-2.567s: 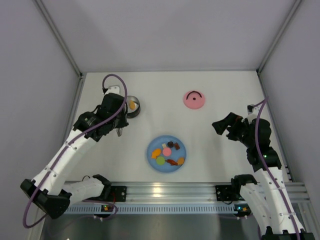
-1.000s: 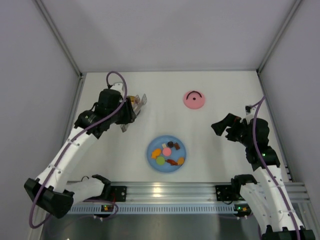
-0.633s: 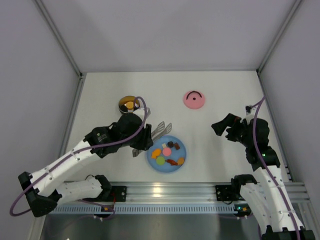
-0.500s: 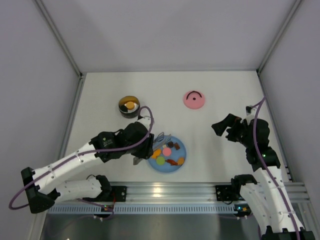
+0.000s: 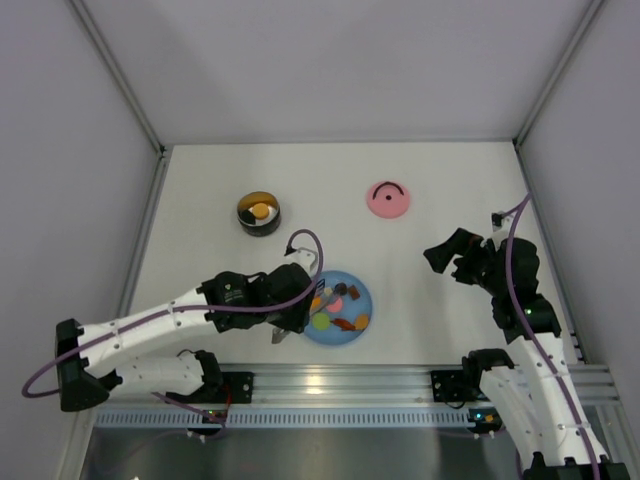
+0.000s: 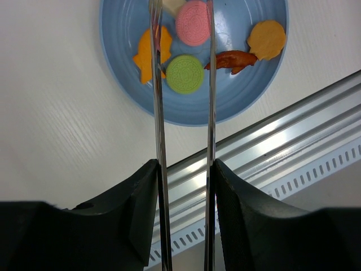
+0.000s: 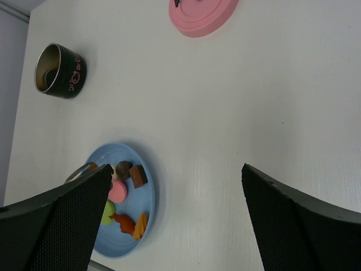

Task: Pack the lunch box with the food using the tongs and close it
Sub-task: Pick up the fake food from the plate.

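Your left gripper (image 6: 183, 165) is clamped on the tongs (image 6: 157, 113). Its wrist view shows what the arm hides from above: two slim, shiny metal blades running side by side over the glossy blue plate (image 6: 237, 101). Among the food (image 6: 193, 22) they straddle a round, ridged green biscuit (image 6: 185, 74). Only the top view shows an orange piece inside the lunch box (image 5: 259, 212), far left. The right wrist view adds its dark printed wall and steel lining. The flat pink lid (image 5: 388, 199) lies a little right of centre, near the back. Your right gripper (image 7: 176, 169) hangs spread wide and empty over the matte white table (image 7: 225, 84).
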`<state>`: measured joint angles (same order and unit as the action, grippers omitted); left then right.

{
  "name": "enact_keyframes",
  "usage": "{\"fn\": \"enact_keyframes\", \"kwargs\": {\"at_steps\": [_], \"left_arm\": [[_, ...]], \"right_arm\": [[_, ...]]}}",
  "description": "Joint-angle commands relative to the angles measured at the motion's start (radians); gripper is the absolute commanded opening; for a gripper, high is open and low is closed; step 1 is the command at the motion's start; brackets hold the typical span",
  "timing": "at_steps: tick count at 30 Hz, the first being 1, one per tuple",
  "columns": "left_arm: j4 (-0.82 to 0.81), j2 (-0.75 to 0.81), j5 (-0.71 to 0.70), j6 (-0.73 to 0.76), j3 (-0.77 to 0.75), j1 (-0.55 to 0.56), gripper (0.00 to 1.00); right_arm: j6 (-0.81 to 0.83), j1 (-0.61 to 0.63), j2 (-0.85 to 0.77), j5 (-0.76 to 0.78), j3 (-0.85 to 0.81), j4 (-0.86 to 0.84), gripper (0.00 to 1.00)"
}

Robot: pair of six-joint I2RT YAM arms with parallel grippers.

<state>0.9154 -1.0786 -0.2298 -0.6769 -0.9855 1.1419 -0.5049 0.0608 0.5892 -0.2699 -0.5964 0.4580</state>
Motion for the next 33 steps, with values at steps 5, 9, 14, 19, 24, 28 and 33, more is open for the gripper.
{"fn": "enact_keyframes", "kwargs": {"at_steps": [5, 9, 14, 19, 24, 28, 33], "left_arm": [[0.014, -0.001, -0.034, -0.023, 0.011, 0.01, 0.48], [0.005, -0.009, -0.013, -0.012, 0.019, 0.013, 0.49], [-0.01, -0.024, 0.021, 0.003, 0.021, 0.021, 0.5], [-0.013, -0.035, 0.035, 0.01, 0.018, 0.024, 0.5], [-0.009, -0.037, 0.043, 0.011, 0.011, 0.03, 0.5], [0.003, -0.041, 0.038, 0.014, 0.005, 0.033, 0.5], [0.002, -0.055, 0.044, 0.023, 0.005, 0.033, 0.5]], "right_arm": [[0.02, -0.015, -0.014, 0.012, -0.042, -0.001, 0.96], [0.022, -0.016, -0.014, 0.011, -0.042, 0.001, 0.96], [0.023, -0.016, -0.012, 0.012, -0.04, -0.001, 0.96], [0.025, -0.016, -0.012, 0.012, -0.04, 0.001, 0.96], [0.026, -0.015, -0.011, 0.014, -0.045, -0.002, 0.96], [0.023, -0.016, -0.009, 0.011, -0.045, -0.005, 0.96], [0.022, -0.016, -0.008, 0.012, -0.046, -0.005, 0.96]]}}
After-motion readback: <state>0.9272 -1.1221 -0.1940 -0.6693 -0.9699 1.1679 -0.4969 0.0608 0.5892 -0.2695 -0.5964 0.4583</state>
